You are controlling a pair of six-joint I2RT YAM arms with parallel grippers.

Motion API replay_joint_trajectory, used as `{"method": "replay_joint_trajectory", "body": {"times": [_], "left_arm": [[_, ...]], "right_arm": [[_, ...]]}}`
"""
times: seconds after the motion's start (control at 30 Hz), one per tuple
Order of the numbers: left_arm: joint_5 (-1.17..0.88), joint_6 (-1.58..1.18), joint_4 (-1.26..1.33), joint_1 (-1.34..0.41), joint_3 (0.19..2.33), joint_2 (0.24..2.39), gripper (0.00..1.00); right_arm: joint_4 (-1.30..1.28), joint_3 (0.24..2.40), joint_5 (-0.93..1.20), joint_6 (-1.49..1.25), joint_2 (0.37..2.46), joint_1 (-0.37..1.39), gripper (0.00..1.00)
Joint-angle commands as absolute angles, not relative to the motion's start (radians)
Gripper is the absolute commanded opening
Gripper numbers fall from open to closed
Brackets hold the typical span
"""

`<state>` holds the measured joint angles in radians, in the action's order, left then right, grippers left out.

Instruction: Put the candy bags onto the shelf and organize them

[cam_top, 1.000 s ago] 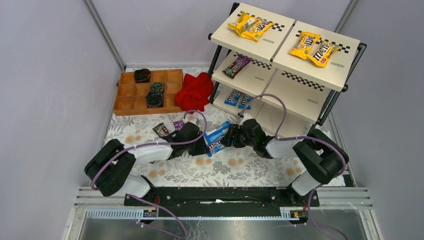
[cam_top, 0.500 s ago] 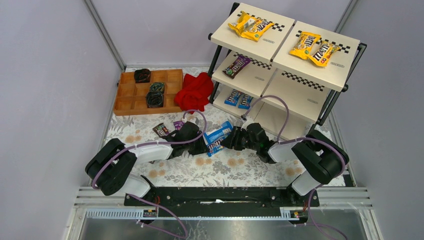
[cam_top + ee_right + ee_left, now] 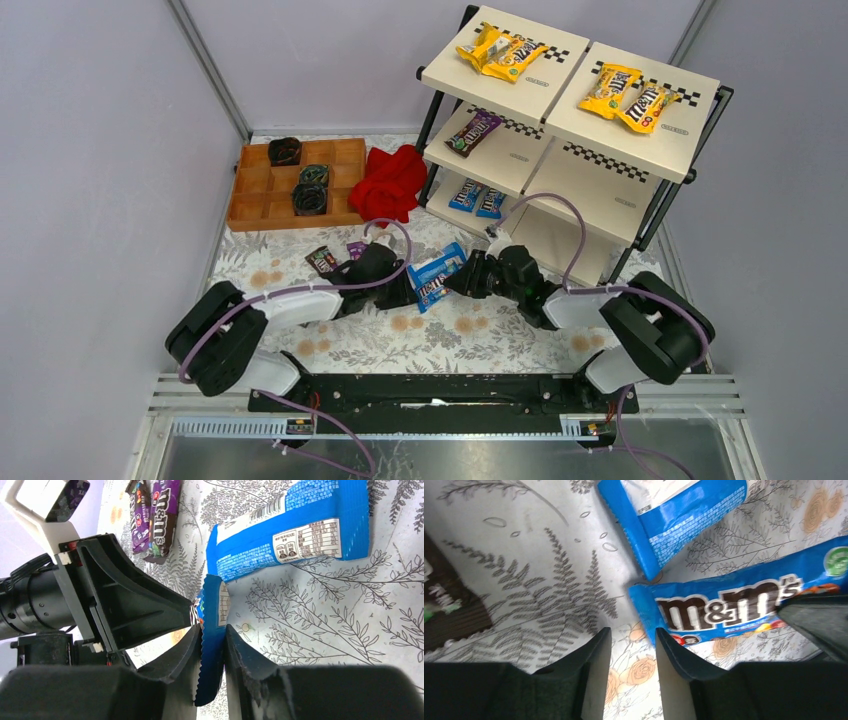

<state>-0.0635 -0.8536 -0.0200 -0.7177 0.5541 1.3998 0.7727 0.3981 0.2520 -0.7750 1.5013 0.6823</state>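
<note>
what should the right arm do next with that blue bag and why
Probably lift it clear of the table. The right gripper is pinched on one end of the blue m&m's bag, while the left gripper stands open beside it, holding nothing. Two blue bags already lie on the bottom tier of the shelf.

One overhead, two close-up (sharing blue packet [image 3: 724,605]).

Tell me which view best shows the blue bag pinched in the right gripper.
Left wrist: the blue bag shows its printed front, logo readable. Right wrist sees it only edge-on, clamped in the right gripper. Top external shows it small, logo barely legible.
</note>
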Motion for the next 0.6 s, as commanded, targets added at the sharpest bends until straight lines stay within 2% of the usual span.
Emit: {"method": "replay_joint_trajectory", "body": {"times": [0.0,0.13,0.23,0.4,0.57], "left_arm": [[-0.003,-0.806,-0.126,-0.712,0.574,1.315,0.46],[0.062,-0.769,-0.243,-0.711,0.656,1.185,0.6],[0.141,-0.725,-0.333,-0.712,0.734,1.069,0.66],[0.261,-0.621,-0.438,-0.71,0.878,0.964,0.74],[0.33,-0.523,-0.466,-0.707,1.009,0.937,0.78]], "right_arm": [[0.672,0.416,0.247,-0.677,1.39,0.68,0.26],[0.495,0.446,0.248,-0.56,1.252,0.68,0.24],[0.332,0.493,0.282,-0.435,1.148,0.679,0.24],[-0.026,0.641,0.318,-0.217,0.974,0.68,0.24],[-0.315,0.879,0.205,-0.028,0.873,0.68,0.24]]}}
